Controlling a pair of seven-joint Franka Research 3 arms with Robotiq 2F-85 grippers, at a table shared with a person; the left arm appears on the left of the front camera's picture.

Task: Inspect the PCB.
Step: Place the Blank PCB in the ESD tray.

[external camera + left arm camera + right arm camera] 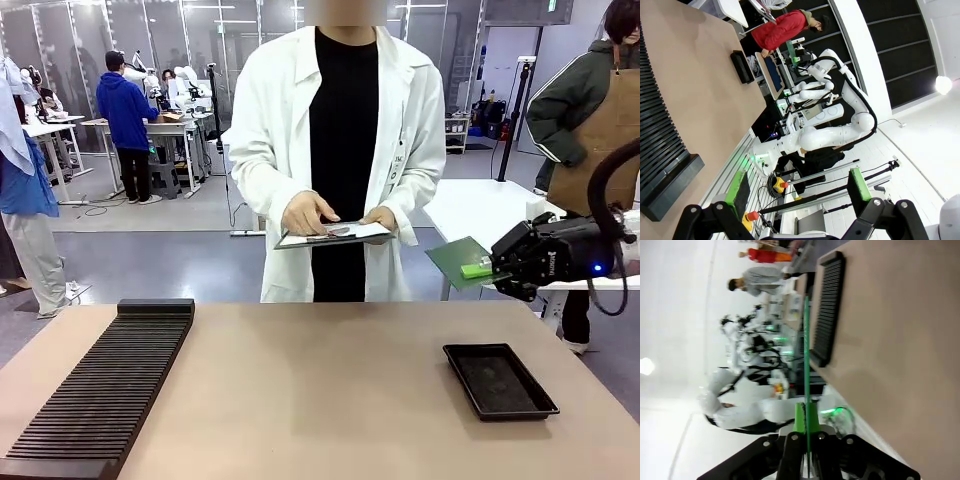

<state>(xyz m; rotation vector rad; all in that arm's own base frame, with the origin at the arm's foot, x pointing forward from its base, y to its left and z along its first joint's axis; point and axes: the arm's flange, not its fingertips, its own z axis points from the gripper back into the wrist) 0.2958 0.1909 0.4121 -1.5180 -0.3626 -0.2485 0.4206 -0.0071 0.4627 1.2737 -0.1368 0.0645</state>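
Observation:
The PCB [457, 260], a thin green board, hangs in the air at the right side, above the table and tilted toward the person. My right gripper [487, 269] is shut on its near edge, green pads pressed to both faces. In the right wrist view the PCB [806, 355] shows edge-on as a thin green line rising from between the fingers of the right gripper [806, 412]. My left gripper [799, 187] stands open with nothing between its green pads, turned toward the room beyond the table.
A shallow black tray [499, 380] lies on the table at the right, below the held board. A long black ribbed rack [105, 390] runs along the left. The person in a white coat [345, 150] stands at the far edge holding a grey clipboard [335, 236].

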